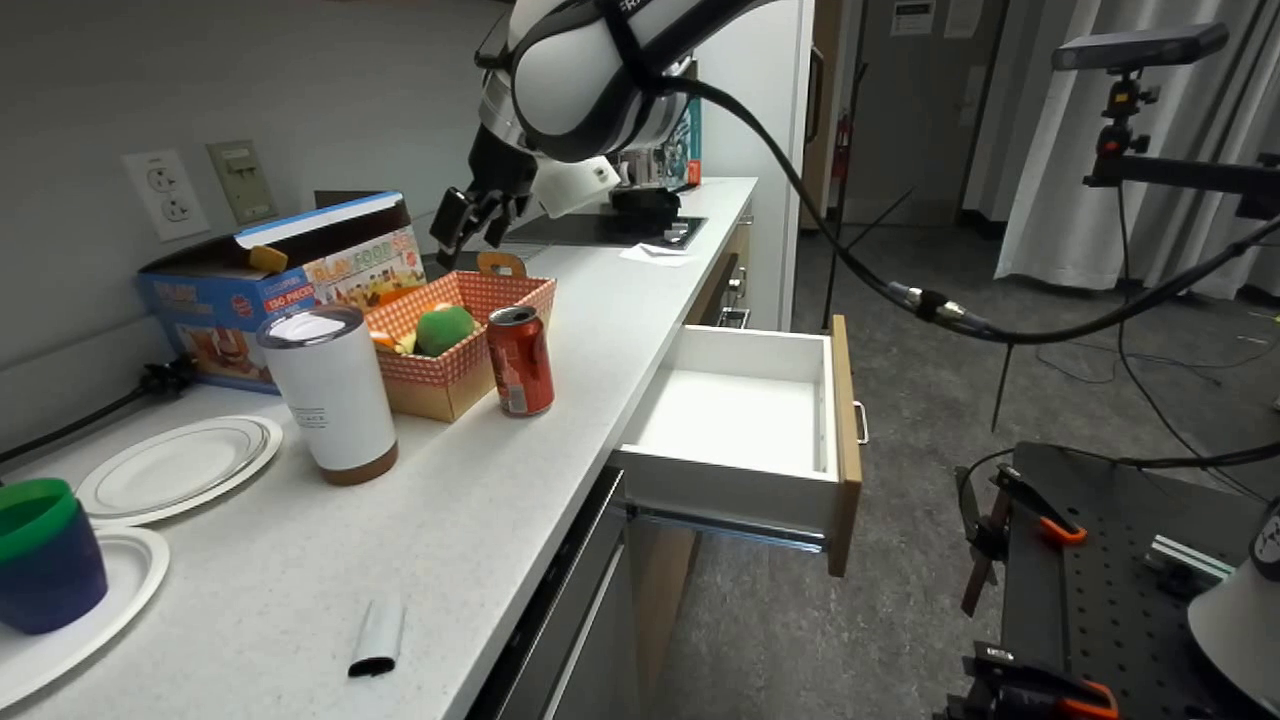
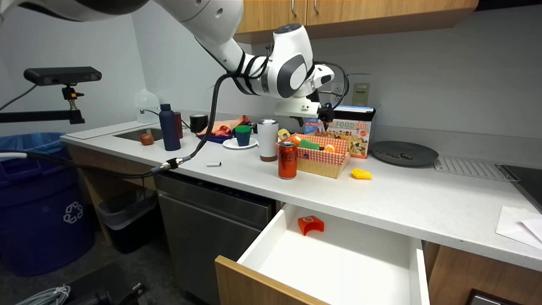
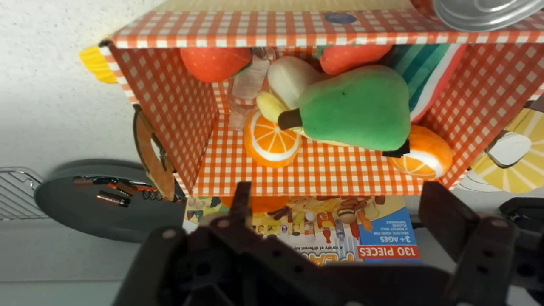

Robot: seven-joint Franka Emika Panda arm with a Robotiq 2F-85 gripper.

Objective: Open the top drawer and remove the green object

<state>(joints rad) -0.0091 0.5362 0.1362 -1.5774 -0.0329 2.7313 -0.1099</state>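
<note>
Pear [image 3: 355, 108] grn (basket [image 3: 255, 35] red/wht chk)

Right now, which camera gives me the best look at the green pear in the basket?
The wrist view: it looks down on the green pear, large and unobstructed, brown stem included. In both exterior views it is smaller, partly hidden by the basket's wall.

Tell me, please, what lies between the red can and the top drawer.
Only a strip of counter lies between the can and the drawer in both exterior views.
</note>
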